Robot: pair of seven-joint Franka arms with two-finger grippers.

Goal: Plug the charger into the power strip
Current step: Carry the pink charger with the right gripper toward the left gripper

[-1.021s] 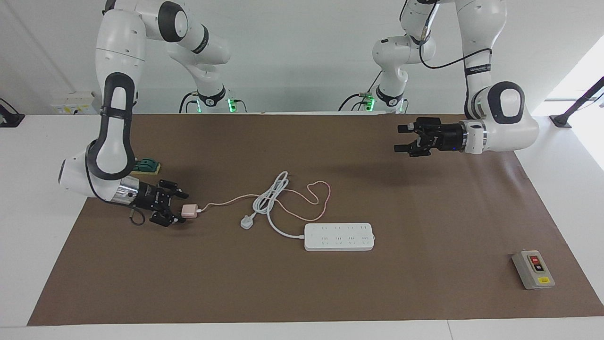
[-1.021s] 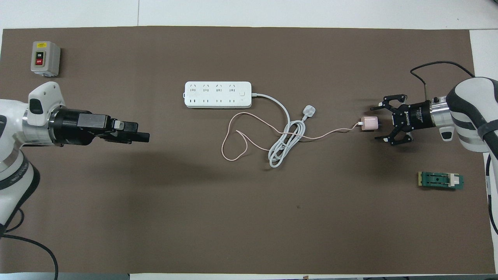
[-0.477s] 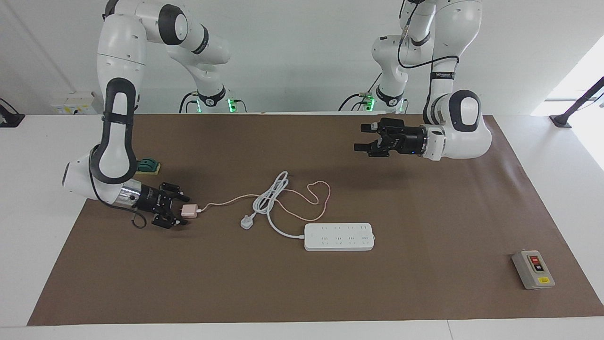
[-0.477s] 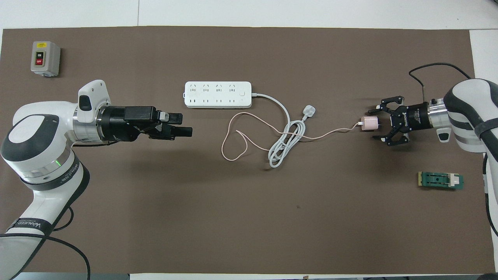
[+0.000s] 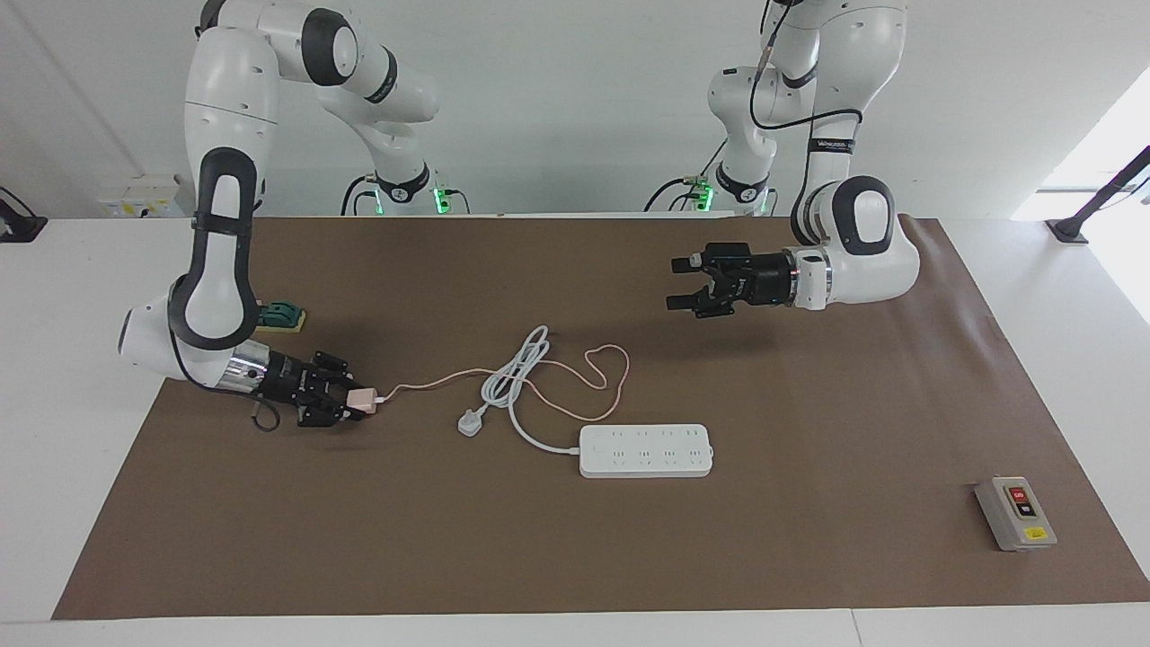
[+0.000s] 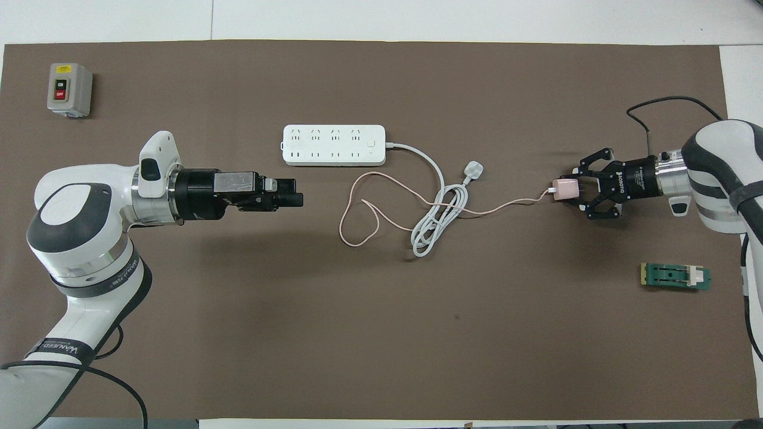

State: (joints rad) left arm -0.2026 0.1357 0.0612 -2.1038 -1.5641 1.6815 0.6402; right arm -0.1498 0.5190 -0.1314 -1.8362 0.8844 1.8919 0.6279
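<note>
Charger [image 5: 363, 401] clamped in right end effector [image 5: 346, 404]; left end effector [image 5: 680, 285] apart.

The right claw [image 5: 346, 406] is now closed around the charger [image 5: 361, 400], where it was spread before. The left claw [image 5: 680, 283] is carried farther over the table's middle.

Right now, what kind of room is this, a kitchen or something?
Probably a robot lab, not a kitchen: two white robot arms stand at a table covered in brown paper, with a power strip and a switch box laid out.
</note>
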